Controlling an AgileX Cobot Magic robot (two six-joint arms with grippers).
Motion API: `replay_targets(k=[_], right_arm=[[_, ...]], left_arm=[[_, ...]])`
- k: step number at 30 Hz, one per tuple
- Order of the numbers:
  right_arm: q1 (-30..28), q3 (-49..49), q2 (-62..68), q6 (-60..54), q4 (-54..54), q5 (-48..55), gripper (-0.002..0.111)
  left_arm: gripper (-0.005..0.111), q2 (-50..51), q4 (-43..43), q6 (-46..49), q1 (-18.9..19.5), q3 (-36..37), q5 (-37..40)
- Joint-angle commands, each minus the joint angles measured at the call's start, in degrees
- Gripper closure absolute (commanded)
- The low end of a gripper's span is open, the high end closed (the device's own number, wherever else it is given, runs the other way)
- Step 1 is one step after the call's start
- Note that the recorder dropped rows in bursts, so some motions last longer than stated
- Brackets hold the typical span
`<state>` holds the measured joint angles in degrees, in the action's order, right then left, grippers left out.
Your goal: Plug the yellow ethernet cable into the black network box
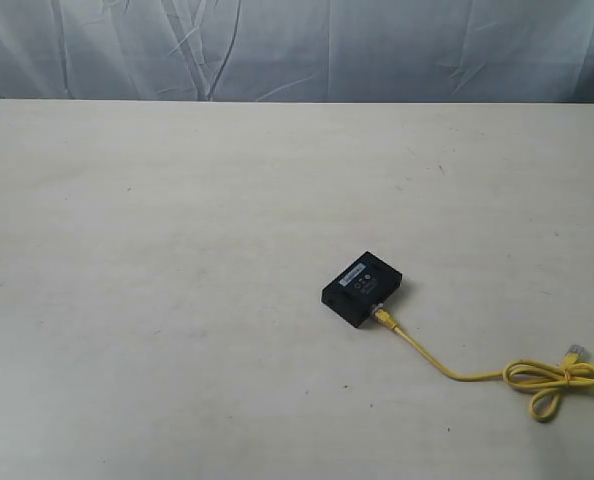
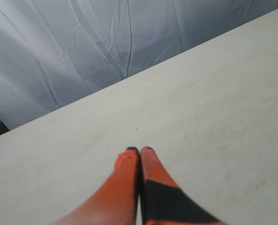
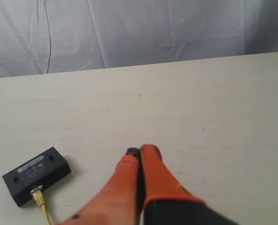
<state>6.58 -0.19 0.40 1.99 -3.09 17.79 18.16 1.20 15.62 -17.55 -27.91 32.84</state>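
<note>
The black network box [image 1: 363, 289] lies flat on the pale table, a little right of the middle. One plug of the yellow ethernet cable [image 1: 447, 369] sits in the box's near face; the cord runs off to the right into a tied loop [image 1: 557, 380] with its free plug beside it. The right wrist view shows the box [image 3: 36, 175] with the plugged cable end [image 3: 38, 197], well apart from my right gripper [image 3: 140, 151], which is shut and empty. My left gripper [image 2: 139, 149] is shut over bare table, holding nothing. Neither arm shows in the exterior view.
The pale table [image 1: 177, 250] stretches wide around the box. A creased grey cloth backdrop [image 1: 297, 45] hangs behind the table's far edge. The cable loop lies close to the right border of the exterior view.
</note>
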Motion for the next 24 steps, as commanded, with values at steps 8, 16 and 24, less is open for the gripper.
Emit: replay_targets(k=[8,16,24], right_arm=[[-0.3,0.2,-0.4,-0.4,0.0,-0.4,0.108],[-0.3,0.2,-0.4,-0.4,0.0,-0.4,0.108],[-0.3,0.2,-0.4,-0.4,0.0,-0.4,0.108]], left_arm=[[0.107,-0.4,-0.1,-0.3,0.0,0.2,-0.4],[0.107,-0.4,-0.1,-0.3,0.0,0.2,-0.4],[0.107,-3.8,-3.0,-0.4,10.5,3.8,-2.9]])
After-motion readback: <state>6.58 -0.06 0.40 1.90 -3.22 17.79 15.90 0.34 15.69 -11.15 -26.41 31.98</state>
